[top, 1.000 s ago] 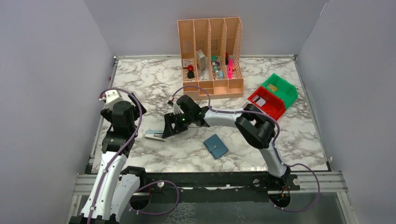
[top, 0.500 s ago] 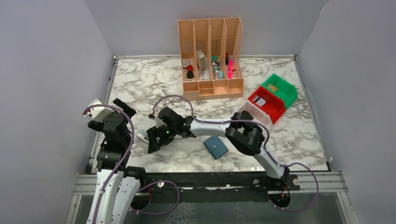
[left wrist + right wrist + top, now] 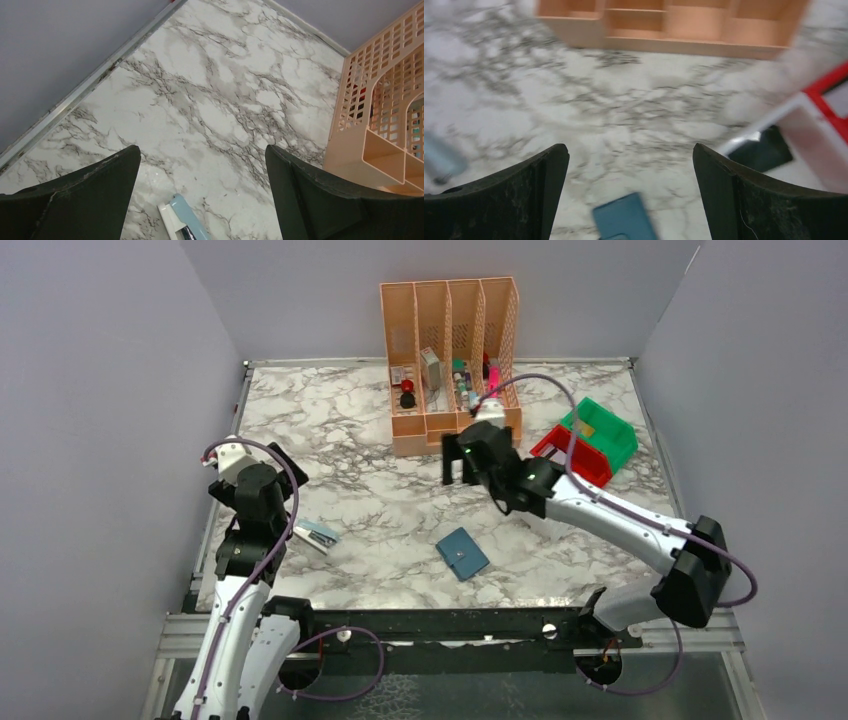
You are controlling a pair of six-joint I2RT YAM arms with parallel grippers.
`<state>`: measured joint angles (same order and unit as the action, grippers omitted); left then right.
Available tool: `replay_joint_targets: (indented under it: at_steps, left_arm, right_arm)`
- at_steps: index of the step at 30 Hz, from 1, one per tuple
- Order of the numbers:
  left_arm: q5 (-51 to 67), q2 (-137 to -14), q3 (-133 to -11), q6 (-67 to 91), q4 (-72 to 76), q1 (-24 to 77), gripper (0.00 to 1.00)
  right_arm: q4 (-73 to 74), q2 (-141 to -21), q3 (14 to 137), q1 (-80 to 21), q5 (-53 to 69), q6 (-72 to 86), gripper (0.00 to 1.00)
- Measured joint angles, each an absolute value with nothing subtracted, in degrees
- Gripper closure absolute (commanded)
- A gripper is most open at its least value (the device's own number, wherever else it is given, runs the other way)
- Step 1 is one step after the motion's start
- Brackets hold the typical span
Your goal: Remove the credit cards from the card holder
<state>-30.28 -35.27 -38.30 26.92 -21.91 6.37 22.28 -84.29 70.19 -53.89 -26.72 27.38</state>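
R claw (image 3: 458, 474) spread, empty | card holder (image 3: 462, 553) shut, lies skewed, nearside of it | L claw (image 3: 202, 152) spread, farther off

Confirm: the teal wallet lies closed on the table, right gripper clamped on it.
Wrong on the grip. The wallet lies closed on the table, but the right gripper hangs apart from it, jaws open and empty. The top view shows this.
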Motion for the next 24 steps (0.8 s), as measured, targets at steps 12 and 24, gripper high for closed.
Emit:
replay_joint_targets:
  at_steps: [12, 24]
  left_arm:
    - [-26.13, -39.42, -38.3, 26.35, -21.23, 6.33, 0.01]
    - [-24.67, -40.58, -38.28, 26.28, -20.86, 6.2, 0.01]
  right_arm:
    - [29.74, -75.24, 55.48, -34.17, -23.75, 26.02, 0.01]
    - [29.67, -85.86, 55.88, -33.23, -10.98, 20.93, 0.08]
